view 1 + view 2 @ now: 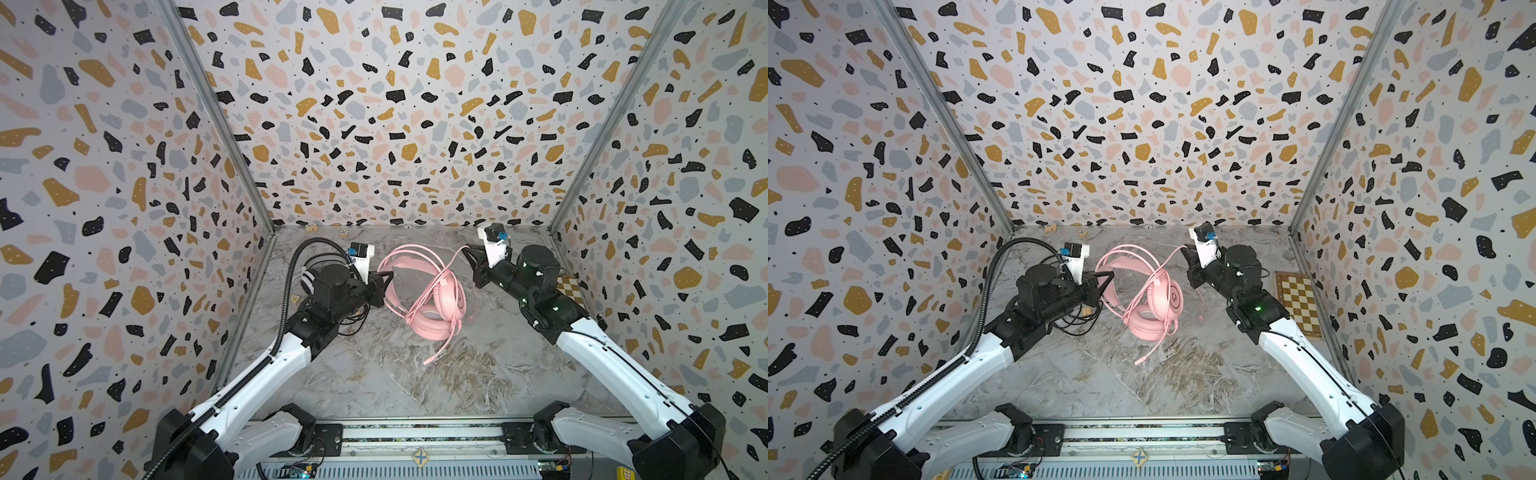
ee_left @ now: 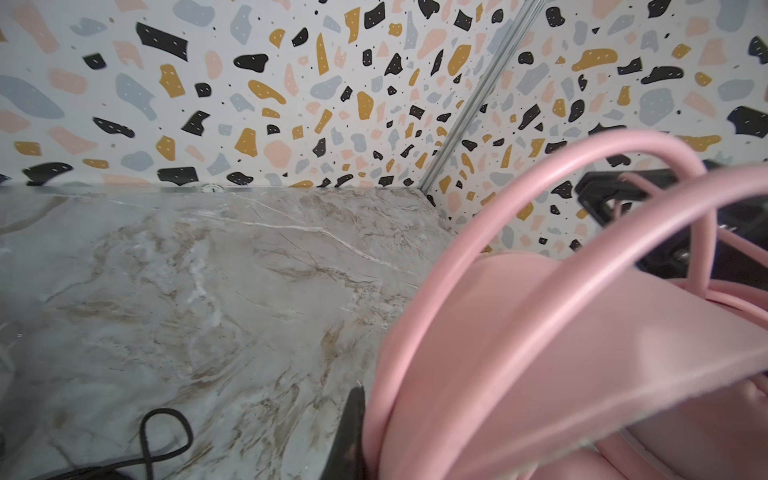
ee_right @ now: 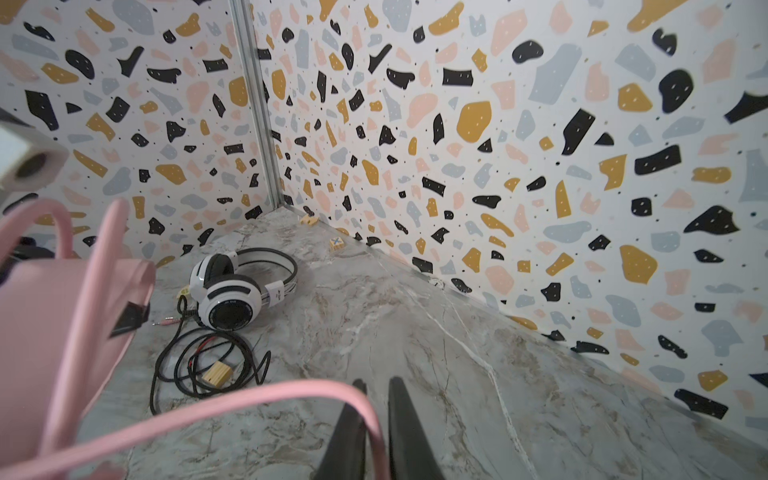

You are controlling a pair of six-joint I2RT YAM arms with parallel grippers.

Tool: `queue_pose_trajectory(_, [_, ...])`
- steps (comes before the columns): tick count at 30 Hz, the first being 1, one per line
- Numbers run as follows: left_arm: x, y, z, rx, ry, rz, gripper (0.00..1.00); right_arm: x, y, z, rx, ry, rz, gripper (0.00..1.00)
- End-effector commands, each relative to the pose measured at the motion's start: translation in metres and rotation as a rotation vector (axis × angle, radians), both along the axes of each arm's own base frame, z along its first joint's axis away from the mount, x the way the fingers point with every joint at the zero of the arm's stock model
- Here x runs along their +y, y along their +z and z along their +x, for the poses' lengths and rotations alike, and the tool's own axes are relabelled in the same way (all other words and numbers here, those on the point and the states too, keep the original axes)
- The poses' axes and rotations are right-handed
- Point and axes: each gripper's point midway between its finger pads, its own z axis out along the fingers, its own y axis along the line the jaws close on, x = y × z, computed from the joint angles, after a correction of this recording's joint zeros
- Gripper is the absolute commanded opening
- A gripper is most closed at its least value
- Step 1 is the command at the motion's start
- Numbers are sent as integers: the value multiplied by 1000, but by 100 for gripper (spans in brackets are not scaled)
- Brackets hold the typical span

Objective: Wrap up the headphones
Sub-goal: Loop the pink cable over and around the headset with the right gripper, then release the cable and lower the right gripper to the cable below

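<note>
the left arm (image 1: 266, 365) reaches forward and inward, elbow low, forearm about level. the left gripper (image 1: 384, 277) points toward the middle with its jaws closed, apparently pinching the band of the pink headset (image 1: 432, 324); only one finger shows in its wrist view. the right arm (image 1: 615, 365) stretches forward and inward, wrist raised. the right gripper (image 1: 467, 249) is held high, its fingers (image 3: 409, 432) a little apart, the pink cable (image 3: 232, 399) passing between them.
</note>
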Motion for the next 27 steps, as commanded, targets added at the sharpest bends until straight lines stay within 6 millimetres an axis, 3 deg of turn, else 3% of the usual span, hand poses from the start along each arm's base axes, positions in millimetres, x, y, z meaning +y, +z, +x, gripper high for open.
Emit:
queue_pose_trajectory(1, [-14,56,-7,-89,-86,-203,0,4,7,-9,-9,48,109,18])
queue_pose_trajectory(8, [-13,59,-6,-63,-79,-255,0,17,-35,-20,87,135,166,28])
queue_pose_trajectory(13, [-11,67,-4,-58,-67,-295,0,23,-48,-30,131,192,225,32])
queue_pose_trajectory(23, [12,77,13,-39,20,-367,0,24,-91,-42,220,217,252,33])
queue_pose_trajectory(27, [12,85,15,-46,13,-384,0,27,-100,-44,238,234,273,29])
